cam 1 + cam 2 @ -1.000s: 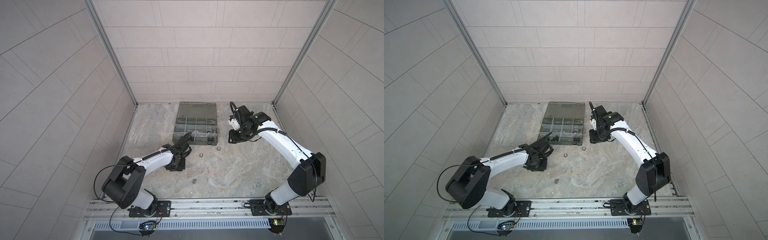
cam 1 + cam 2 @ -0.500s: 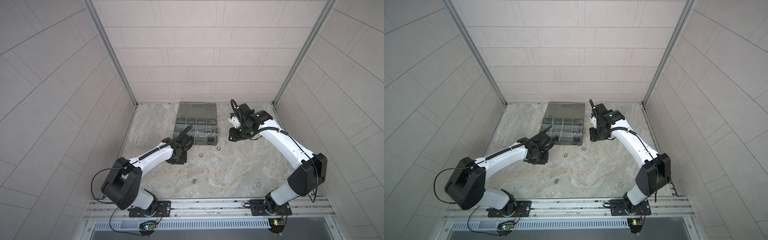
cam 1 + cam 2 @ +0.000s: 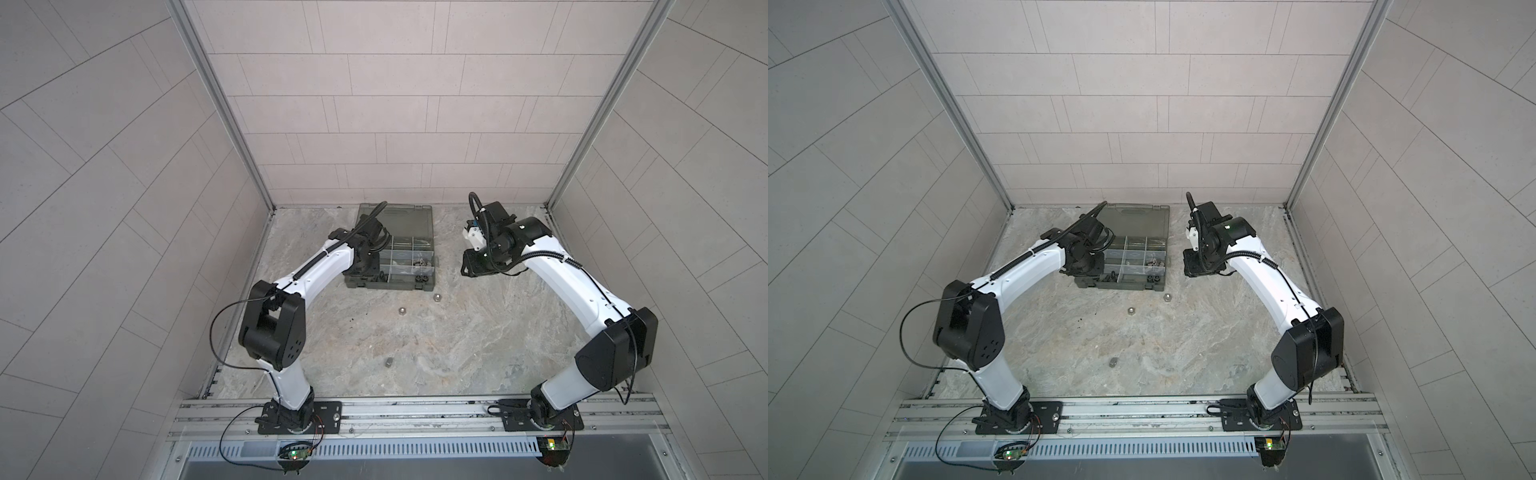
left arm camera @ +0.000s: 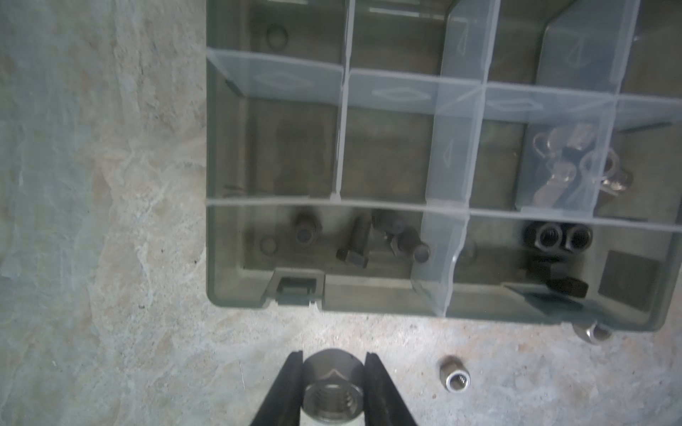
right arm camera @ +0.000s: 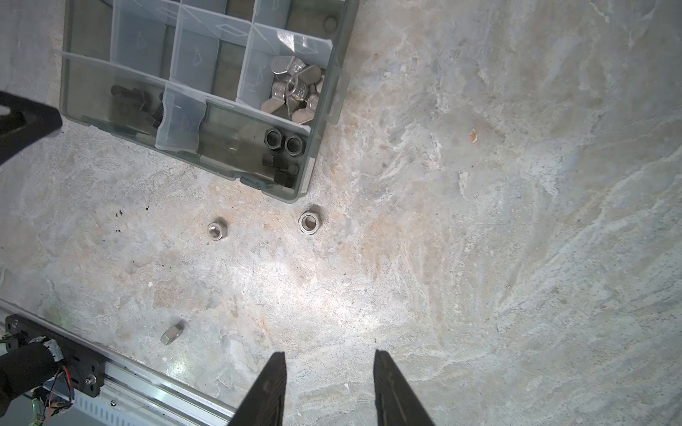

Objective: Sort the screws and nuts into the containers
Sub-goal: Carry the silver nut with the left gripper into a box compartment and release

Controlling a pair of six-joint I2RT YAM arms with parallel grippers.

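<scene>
Left gripper point(image 4: 333, 359) clamps a small, hard, likely slippery nut point(image 4: 332, 392) across its flats near the case point(image 4: 369, 302); right gripper point(image 5: 328, 356) gapes empty.

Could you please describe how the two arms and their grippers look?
The left arm and right arm have white shells, black joint housings and black ribbed cables alongside. The left gripper and right gripper each have two flat, tapering black fingers.

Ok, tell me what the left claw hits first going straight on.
Likely the case's near wall by its latch, or just beyond, the cell holding black bolts; depth is unclear. The left claw holds a silver nut.
</scene>
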